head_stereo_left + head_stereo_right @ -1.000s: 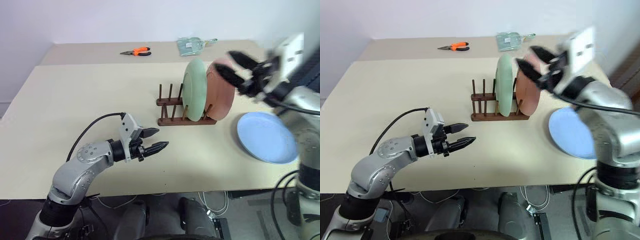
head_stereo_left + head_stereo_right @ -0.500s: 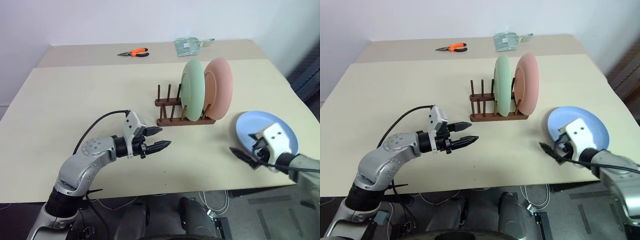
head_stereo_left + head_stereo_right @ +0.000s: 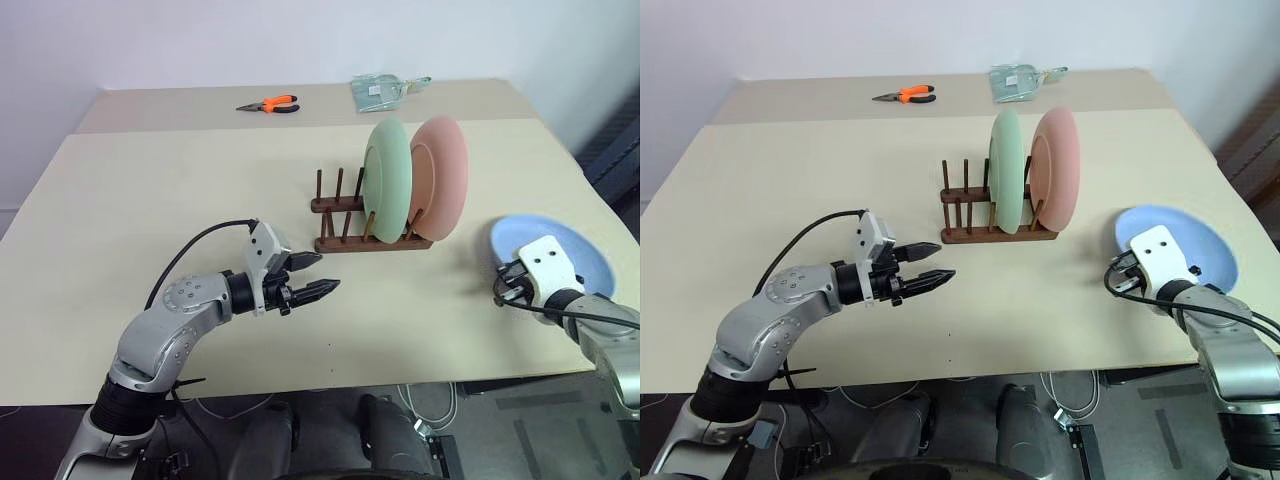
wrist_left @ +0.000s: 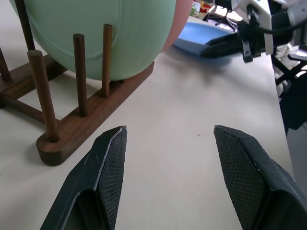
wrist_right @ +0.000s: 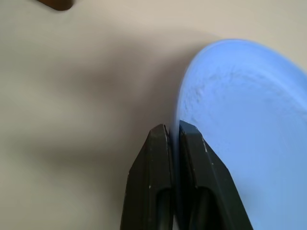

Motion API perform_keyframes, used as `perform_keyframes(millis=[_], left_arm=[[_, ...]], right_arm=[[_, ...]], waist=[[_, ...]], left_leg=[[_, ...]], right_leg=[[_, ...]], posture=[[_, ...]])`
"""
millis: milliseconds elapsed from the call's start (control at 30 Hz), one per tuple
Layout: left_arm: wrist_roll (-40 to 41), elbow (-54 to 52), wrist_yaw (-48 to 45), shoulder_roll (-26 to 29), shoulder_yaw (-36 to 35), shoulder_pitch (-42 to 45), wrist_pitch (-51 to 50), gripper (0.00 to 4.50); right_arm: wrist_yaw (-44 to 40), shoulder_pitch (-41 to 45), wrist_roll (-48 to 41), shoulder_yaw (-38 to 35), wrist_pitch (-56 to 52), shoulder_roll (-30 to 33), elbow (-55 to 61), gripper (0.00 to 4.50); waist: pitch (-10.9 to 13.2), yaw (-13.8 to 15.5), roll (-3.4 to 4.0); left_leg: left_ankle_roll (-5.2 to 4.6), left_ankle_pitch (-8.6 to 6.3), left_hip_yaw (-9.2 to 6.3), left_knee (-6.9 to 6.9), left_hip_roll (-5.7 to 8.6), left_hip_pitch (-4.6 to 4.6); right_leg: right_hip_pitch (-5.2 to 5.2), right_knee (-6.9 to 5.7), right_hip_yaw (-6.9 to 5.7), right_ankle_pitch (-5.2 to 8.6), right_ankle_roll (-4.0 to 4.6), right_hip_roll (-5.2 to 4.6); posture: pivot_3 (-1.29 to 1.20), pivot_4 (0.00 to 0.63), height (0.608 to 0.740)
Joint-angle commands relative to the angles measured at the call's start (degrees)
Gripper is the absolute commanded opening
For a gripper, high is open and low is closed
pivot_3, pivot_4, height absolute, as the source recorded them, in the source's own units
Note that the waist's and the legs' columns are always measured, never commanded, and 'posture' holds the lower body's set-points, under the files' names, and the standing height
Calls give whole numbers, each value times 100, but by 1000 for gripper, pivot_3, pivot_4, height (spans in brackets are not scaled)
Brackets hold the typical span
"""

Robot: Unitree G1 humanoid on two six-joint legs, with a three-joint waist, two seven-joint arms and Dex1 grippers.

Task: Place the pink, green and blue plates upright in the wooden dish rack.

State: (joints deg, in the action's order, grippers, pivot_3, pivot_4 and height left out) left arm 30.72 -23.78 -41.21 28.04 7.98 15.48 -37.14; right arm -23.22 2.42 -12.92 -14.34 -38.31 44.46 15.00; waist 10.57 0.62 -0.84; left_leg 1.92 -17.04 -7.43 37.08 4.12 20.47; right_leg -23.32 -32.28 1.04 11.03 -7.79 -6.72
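Two plates already stand in the wooden dish rack (image 3: 370, 222), so with the right gripper (image 5: 173, 136) pinched on the blue plate's (image 3: 560, 255) near rim while the left gripper (image 4: 168, 143) idles open, I'd lift slowly to avoid slipping.

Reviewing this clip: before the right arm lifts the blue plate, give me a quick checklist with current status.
1. Right end effector shut on the blue plate rim: ok.
2. Plate edge raised off the table: ok.
3. Green plate and pink plate upright in the wooden dish rack: ok.
4. Free pegs left in the rack: ok.
5. Left end effector open, clear of the rack: ok.
6. Grip firmness: cannot tell.
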Motion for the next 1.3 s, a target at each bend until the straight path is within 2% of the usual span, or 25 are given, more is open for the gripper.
perform_keyframes(millis=[33,133,200,333,467,567,667,833,1067,1300], left_arm=[[-10,-81,-22,-16,-78,58,121,2978],[-45,-24,-39,-29,-52,78,154,2978],[-39,8,-18,-62,-59,89,159,2978],[-96,92,26,-97,-86,85,209,2978],[-191,468,246,-225,-414,171,438,2978],[-308,727,235,-145,-588,199,644,2978],[-380,806,207,-36,-711,94,746,2978],[-379,690,171,47,-805,-146,766,2978],[-475,631,52,194,-734,-366,803,2978],[-502,638,35,136,-720,-371,783,2978]], right_arm=[[325,865,-18,-727,532,45,234,24],[394,2036,-373,-1008,823,-17,391,24],[381,2962,-949,-1065,695,-196,616,24],[490,4402,-3032,-1012,-345,-929,1061,24],[1454,5158,-4849,-703,-1035,-2165,1056,24],[2534,5360,-5769,-493,-1141,-3130,724,24],[3545,5438,-6370,-310,-1073,-3823,435,24],[4566,4966,-6670,-7,-1028,-4427,120,24],[5172,4657,-7115,65,-921,-4539,9,24],[5263,4414,-6915,191,-828,-4424,-254,24]], waist=[[8,-4,15],[12,-20,25],[11,-23,26],[5,-19,13],[5,-23,15],[5,-7,15],[7,-14,18],[3,-43,19],[5,-154,22],[2,-171,21]], left_leg=[[0,0,0,1,0,0],[0,0,5,0,0,-1],[0,0,4,-6,-2,0],[-1,0,-19,-18,-8,2],[-1,1,-32,-12,-6,1],[2,2,-42,-8,-5,1],[7,6,-43,-11,-3,5],[9,7,-39,-21,-2,5],[13,10,-34,-21,-4,1],[12,9,-20,-23,-7,0]], right_leg=[[0,-1,0,0,0,0],[-2,-1,1,-1,-1,1],[-6,-1,0,-2,0,3],[-6,2,-11,-16,18,12],[-5,3,-5,-19,28,7],[-8,-3,-10,-24,35,10],[-23,-16,-7,-26,37,12],[-36,-27,-5,-34,24,13],[-37,-35,-5,-33,25,18],[-48,-55,1,-33,24,24]], posture=[[0,150,740],[0,150,740],[0,150,740],[0,150,740],[0,150,740],[0,150,740],[0,150,740],[0,150,740],[0,150,740],[0,150,740]])
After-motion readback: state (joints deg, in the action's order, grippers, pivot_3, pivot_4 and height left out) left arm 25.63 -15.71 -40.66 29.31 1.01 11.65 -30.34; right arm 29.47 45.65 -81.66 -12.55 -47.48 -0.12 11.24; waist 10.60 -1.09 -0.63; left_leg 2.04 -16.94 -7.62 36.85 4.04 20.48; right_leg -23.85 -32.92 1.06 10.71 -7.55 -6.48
